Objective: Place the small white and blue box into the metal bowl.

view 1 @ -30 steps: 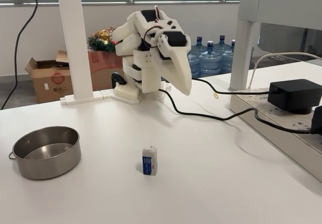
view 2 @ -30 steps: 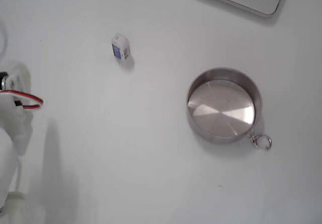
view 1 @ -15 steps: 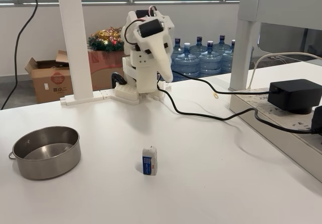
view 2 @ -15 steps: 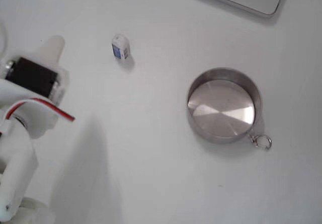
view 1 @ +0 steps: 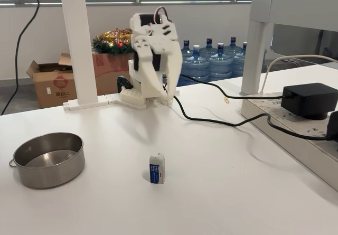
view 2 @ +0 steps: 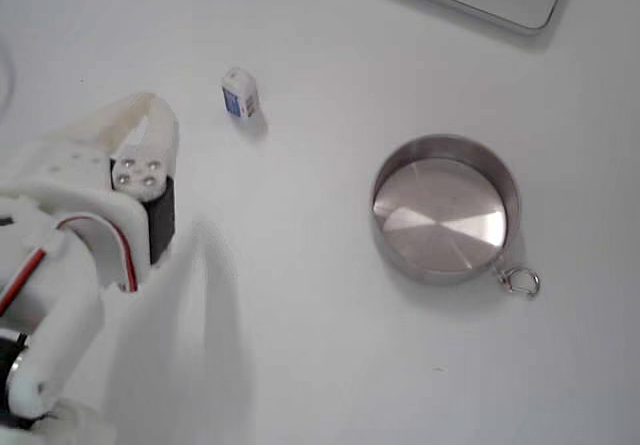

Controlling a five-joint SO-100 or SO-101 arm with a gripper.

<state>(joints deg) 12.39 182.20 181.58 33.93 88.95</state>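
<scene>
Nothing is done: the box [view 1: 157, 168] lies untouched on the counter [view 1: 222, 193], the bowl [view 1: 48, 159] empty; the gripper [view 2: 150, 110] seems closed.

From my remote seat I count one small white rectangular box with a blue label [view 1: 157, 168], also seen from above [view 2: 239, 94]. One round brushed-steel bowl [view 1: 48, 159] sits on the table; the top camera shows the same one [view 2: 446, 208]. I see one white plastic arm [view 1: 153, 60]. Behind it I count five blue water bottles [view 1: 220, 60], one open cardboard box [view 1: 52, 82], one black power adapter [view 1: 309, 100] and several black cables [view 1: 222, 121].
</scene>
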